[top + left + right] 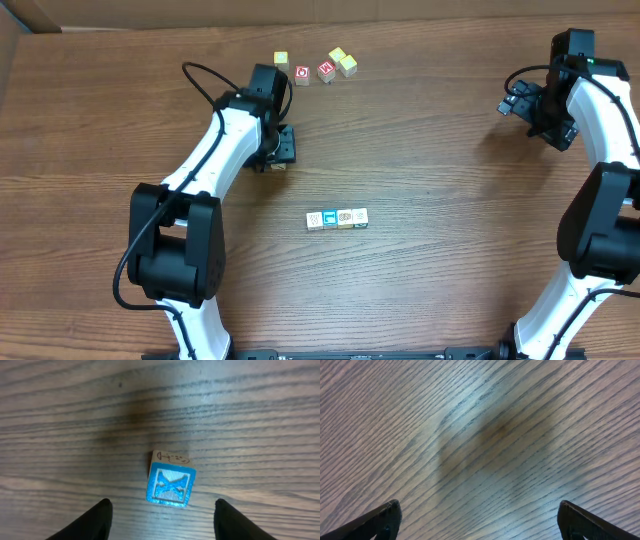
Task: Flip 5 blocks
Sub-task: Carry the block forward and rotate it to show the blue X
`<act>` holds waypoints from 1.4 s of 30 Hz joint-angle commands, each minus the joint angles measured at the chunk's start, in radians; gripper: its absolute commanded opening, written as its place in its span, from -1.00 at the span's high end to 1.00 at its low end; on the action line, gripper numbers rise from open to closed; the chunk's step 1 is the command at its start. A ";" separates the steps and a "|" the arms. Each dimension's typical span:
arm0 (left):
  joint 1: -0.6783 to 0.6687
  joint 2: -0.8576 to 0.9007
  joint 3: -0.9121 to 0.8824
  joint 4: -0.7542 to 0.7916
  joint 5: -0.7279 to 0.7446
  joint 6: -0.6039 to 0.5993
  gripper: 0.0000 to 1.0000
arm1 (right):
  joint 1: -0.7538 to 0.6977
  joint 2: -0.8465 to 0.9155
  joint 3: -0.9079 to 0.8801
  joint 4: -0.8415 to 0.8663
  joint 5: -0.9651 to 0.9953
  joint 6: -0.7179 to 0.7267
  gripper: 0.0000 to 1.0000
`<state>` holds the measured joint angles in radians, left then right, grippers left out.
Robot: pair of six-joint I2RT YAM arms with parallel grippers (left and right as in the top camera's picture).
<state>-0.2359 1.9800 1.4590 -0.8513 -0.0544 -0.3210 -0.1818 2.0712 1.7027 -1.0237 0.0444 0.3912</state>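
Position: the blue X block (pixel 170 482) lies on the worktop (pixel 75 420) in the lower centre of the left wrist view, X face up and a pale printed side face towards the top of the frame. The left fingers (pixel 97 522) stand spread on either side of it, touching neither face. The right fingers (pixel 380 522) are spread wide over bare worktop at the upper right of the overhead frame, holding nothing. A row of four blocks (pixel 337 218) sits at centre frame, well apart from the left arm.

Hazards, as judged:
1. The block sits skewed to the line of the fingers. Closing as things stand would likely catch corners before faces, so the cube could twist or squirt out.
2. The block lies near the fingertips only. A shallow pinch on so small a cube may slip during the turn.
3. A release from a tilt could let it roll on to the wrong face, or back to the X.
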 commanded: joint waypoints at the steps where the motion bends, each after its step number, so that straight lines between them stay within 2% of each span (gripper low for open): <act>1: -0.006 0.006 -0.039 0.041 0.022 0.074 -0.09 | -0.001 -0.038 0.019 0.002 0.006 -0.006 -1.00; 7: -0.006 0.006 -0.082 0.117 0.022 0.168 -0.03 | -0.001 -0.038 0.019 0.002 0.006 -0.006 -1.00; 16: -0.006 0.010 -0.128 0.211 0.022 0.180 0.06 | -0.001 -0.038 0.019 0.002 0.006 -0.006 -1.00; 20: -0.006 0.010 -0.130 0.233 0.022 0.179 0.16 | -0.001 -0.038 0.019 0.002 0.006 -0.006 -1.00; 23: -0.006 0.010 -0.129 0.235 0.022 0.179 0.25 | -0.001 -0.038 0.019 0.002 0.006 -0.006 -1.00; 25: -0.006 0.010 -0.129 0.230 0.025 0.178 0.39 | -0.001 -0.038 0.019 0.002 0.006 -0.006 -1.00; 34: -0.006 0.001 -0.126 0.211 0.029 0.171 0.50 | -0.001 -0.038 0.019 0.002 0.006 -0.006 -1.00; 42: -0.006 -0.097 -0.106 0.151 0.029 0.156 0.50 | -0.001 -0.038 0.019 0.002 0.006 -0.006 -1.00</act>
<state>-0.2359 1.9675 1.3357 -0.6861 -0.0368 -0.1535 -0.1818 2.0712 1.7027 -1.0237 0.0444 0.3908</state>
